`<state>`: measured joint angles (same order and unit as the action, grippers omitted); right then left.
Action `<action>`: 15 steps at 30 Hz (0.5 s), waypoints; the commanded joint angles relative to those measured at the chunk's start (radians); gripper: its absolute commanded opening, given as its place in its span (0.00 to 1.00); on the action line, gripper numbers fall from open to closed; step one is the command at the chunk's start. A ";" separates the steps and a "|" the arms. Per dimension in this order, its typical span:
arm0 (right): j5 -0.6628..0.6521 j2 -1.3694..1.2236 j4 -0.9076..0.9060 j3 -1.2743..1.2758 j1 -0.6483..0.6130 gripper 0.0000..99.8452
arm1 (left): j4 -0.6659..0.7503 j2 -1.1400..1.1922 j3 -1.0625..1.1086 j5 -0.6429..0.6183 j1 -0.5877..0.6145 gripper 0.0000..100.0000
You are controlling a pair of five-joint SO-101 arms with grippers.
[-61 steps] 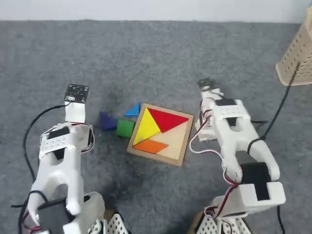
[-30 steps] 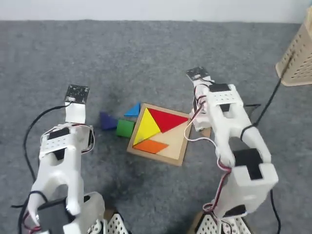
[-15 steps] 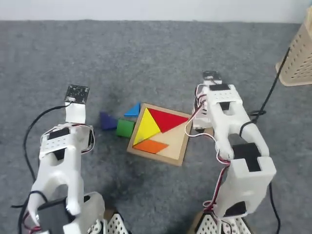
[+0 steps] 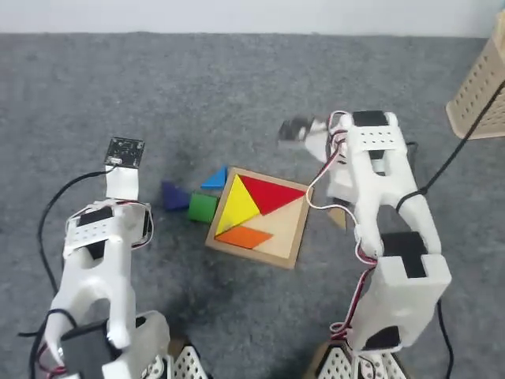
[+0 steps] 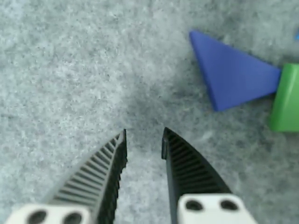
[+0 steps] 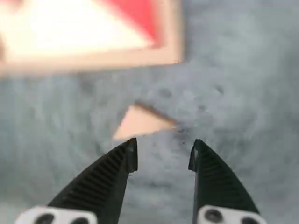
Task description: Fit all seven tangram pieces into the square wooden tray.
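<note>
— How do the left jaws stand?

— Parted by a narrow gap with nothing between them, tips over bare grey table (image 5: 70, 70). At about one o'clock from the tips the dark blue triangle (image 5: 233, 74) lies flat. One corner meets the green square (image 5: 286, 98), which the frame edge cuts off.

— And the right jaws?

— Wider apart, and empty too. A small tan triangle (image 6: 140, 122) lies on the table just past one fingertip, at eleven o'clock, its outline soft. At twelve, a corner of the wooden tray (image 6: 93, 60) is badly blurred. The red triangle (image 6: 140, 11) inside it is cut off.

— From above?

— The tray sits between the two arms, turned a little. It holds the red triangle, the yellow triangle (image 4: 234, 207) and the orange parallelogram (image 4: 245, 236). From three to five o'clock its floor is bare wood. The green square is just beside the nine o'clock edge; I cannot tell whether they touch. The dark blue triangle lies beyond it. The light blue triangle (image 4: 215, 179) is at ten o'clock. The tan triangle is at three o'clock, half hidden by the right arm (image 4: 379, 181).
</note>
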<state>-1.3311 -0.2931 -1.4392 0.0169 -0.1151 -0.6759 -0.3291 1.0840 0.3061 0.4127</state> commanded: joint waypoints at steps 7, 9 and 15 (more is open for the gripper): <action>-0.601 0.030 -0.024 0.109 0.048 0.19 | 0.021 -0.040 -0.004 -0.008 -0.003 0.12; -0.628 0.030 -0.018 0.124 0.044 0.19 | 0.021 -0.040 -0.004 -0.008 -0.003 0.12; -0.637 0.030 0.048 0.127 0.021 0.19 | 0.021 -0.040 -0.004 -0.008 -0.003 0.12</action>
<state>-1.9494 -0.2931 -1.4239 0.1504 -0.0813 -0.6759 -0.3291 1.0840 0.3061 0.4127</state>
